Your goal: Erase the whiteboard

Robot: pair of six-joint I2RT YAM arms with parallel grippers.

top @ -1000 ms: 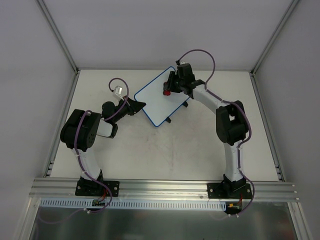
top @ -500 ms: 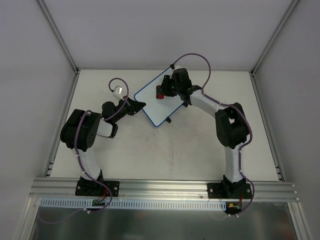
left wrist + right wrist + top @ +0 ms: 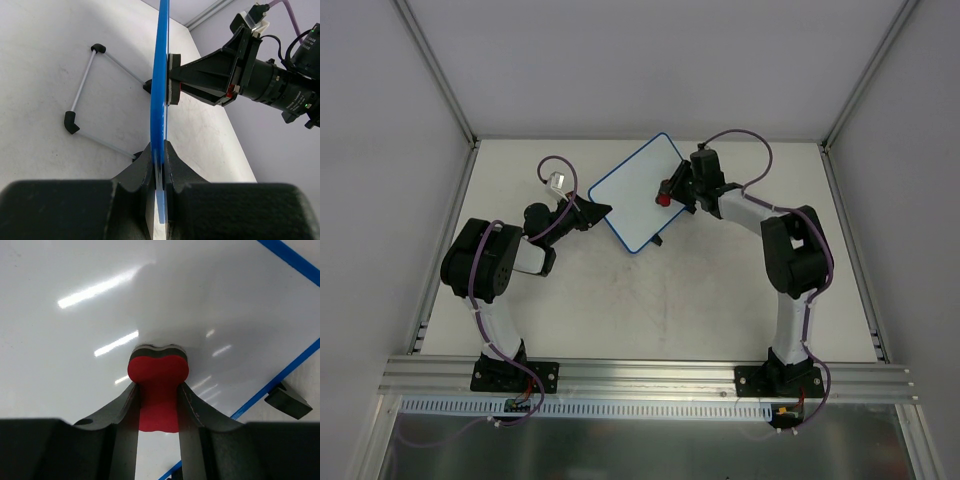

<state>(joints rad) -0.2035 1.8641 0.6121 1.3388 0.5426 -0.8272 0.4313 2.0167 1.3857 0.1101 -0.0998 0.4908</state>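
The whiteboard (image 3: 632, 192), white with a thin blue rim, stands tilted at the back middle of the table. My left gripper (image 3: 597, 212) is shut on its near left edge; the left wrist view shows the blue rim (image 3: 160, 95) edge-on between the jaws. My right gripper (image 3: 669, 193) is shut on a small red bone-shaped eraser (image 3: 663, 199) and presses its dark felt face against the board's right part. In the right wrist view the eraser (image 3: 158, 385) sits between the fingers against a clean white surface (image 3: 90, 340). No scribbles show.
The board's wire stand with black feet (image 3: 71, 122) rests on the table behind the board. Two black feet show beyond the blue rim. Grey enclosure walls and metal posts ring the table; an aluminium rail (image 3: 650, 375) runs along the near edge.
My right gripper with the eraser went left and slightly down across the board, then swept back right and down to the board's right part. The left gripper and board have stayed still.
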